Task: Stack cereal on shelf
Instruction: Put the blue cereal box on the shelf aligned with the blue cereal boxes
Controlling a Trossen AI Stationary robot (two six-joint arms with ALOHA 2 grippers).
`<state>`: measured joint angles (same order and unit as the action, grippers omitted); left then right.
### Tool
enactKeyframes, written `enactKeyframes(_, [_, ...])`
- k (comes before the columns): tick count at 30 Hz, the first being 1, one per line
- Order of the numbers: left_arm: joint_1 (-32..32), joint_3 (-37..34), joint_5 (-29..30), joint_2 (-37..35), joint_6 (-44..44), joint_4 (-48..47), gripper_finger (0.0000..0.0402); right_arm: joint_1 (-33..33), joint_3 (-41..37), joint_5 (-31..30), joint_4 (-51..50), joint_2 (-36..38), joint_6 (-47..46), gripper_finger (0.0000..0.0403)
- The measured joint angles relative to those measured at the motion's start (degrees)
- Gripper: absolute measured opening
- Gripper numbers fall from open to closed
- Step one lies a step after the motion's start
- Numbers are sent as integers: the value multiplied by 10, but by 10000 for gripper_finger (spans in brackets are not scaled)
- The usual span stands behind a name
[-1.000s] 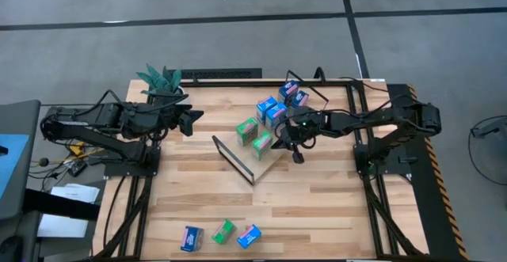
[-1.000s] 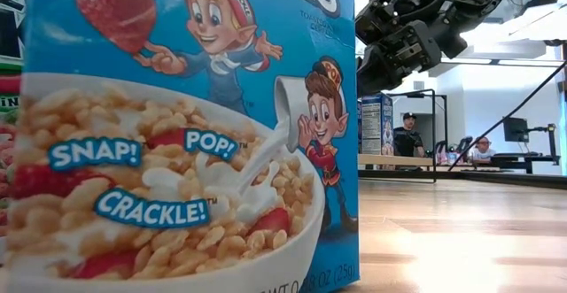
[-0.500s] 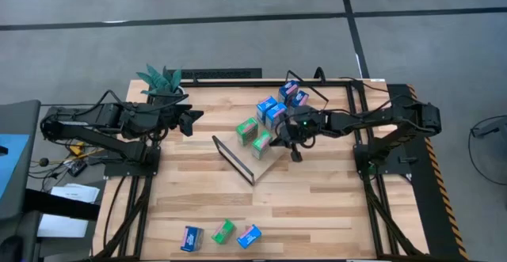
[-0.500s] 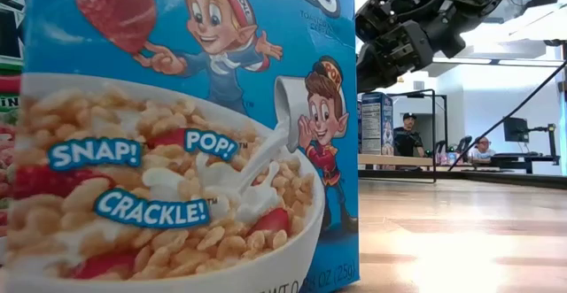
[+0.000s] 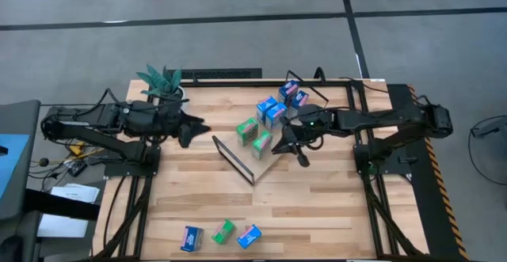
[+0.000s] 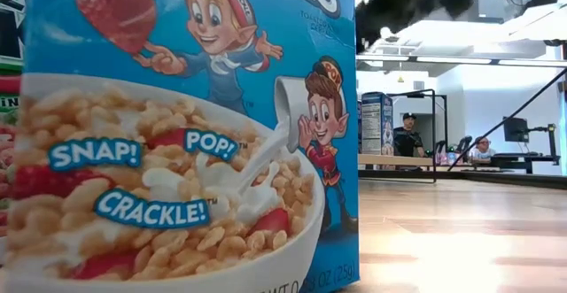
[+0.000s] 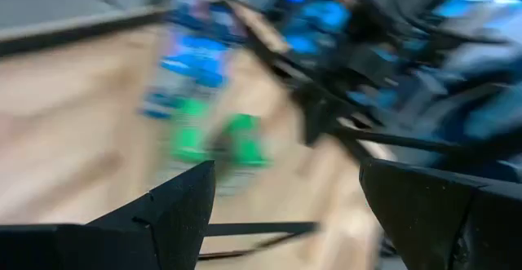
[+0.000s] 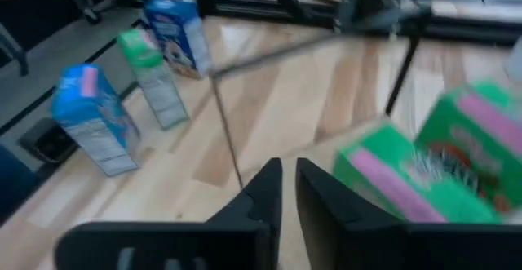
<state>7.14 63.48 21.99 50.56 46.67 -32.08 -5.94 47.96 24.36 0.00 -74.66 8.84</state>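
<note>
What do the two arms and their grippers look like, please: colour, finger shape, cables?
Both arms are dark, nearly black, built of jointed segments on black frame bases at the table's side edges. The left gripper has two broad, wedge-shaped black fingers. The right gripper has two narrow, tapering black fingers. Thin black cables run beside the right arm's base. No markings can be read.

The large bright blue cardboard cereal box point(image 6: 186, 134) standing nearest the low camera carries the only legible print. Three blue banners across its cereal-bowl picture read "SNAP!", "POP!" and "CRACKLE!". At its top edge the cut-off letters "ES" show. Along its bottom edge a partly cropped weight line ends in "OZ (25g)". Print on the other boxes cannot be read.
</note>
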Motion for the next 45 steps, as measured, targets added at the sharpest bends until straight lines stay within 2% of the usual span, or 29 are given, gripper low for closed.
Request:
enactKeyframes(3, [10,0,-34,8,6,41,293,22,36,-2,-57,18,26,96])
enactKeyframes(8, [29,0,-31,28,35,70,293,69,93,-37,-116,42,38,179])
enactKeyframes(12, [46,0,-2,52,56,72,293,123,114,-76,-110,41,38,246])
enactKeyframes(15, [56,0,8,71,71,71,293,170,117,-112,-81,28,37,273])
enactKeyframes(20, [78,0,-37,97,104,81,293,243,117,-161,-13,-25,30,282])
enactKeyframes(23, [102,0,-89,103,122,90,293,277,124,-194,27,-62,3,282])
enactKeyframes(26, [140,0,-124,102,162,77,293,299,147,-240,31,-90,-18,282])
enactKeyframes(33, [287,0,-109,115,323,-33,293,332,209,-345,34,-136,-44,282])
enactKeyframes(40, [430,0,-76,169,477,-81,293,341,240,-365,37,-174,-98,282])
enactKeyframes(45, [498,26,-67,245,551,-103,293,341,240,-365,34,-195,-127,282])
